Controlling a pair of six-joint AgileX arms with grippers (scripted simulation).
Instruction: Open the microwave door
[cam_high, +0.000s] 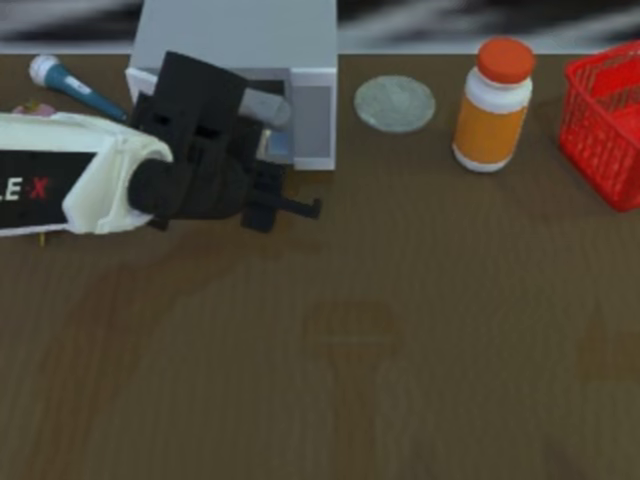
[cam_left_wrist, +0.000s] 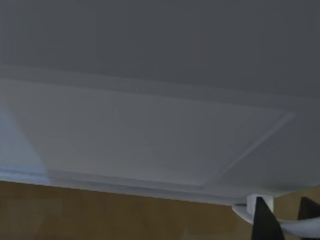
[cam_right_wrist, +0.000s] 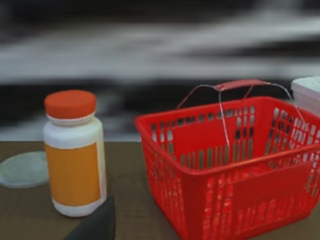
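The microwave (cam_high: 240, 40) stands at the back of the table, left of centre, with its grey control strip (cam_high: 312, 115) facing forward. My left gripper (cam_high: 255, 125) reaches in from the left and covers most of the microwave door. In the left wrist view the microwave door (cam_left_wrist: 150, 135) fills the picture from very close. The dark fingertips (cam_left_wrist: 262, 222) of my left gripper (cam_left_wrist: 285, 220) are shut on the white door handle (cam_left_wrist: 252, 212). The arm hides how far the door stands from the body. Only a dark part of my right gripper (cam_right_wrist: 97, 227) shows, and it is outside the top view.
A blue-handled microphone (cam_high: 70, 82) lies left of the microwave. To its right sit a grey round disc (cam_high: 395, 103), an orange-capped bottle (cam_high: 492, 105) (cam_right_wrist: 74, 152) and a red basket (cam_high: 605, 120) (cam_right_wrist: 235, 165). The wooden table's front half (cam_high: 350, 380) is bare.
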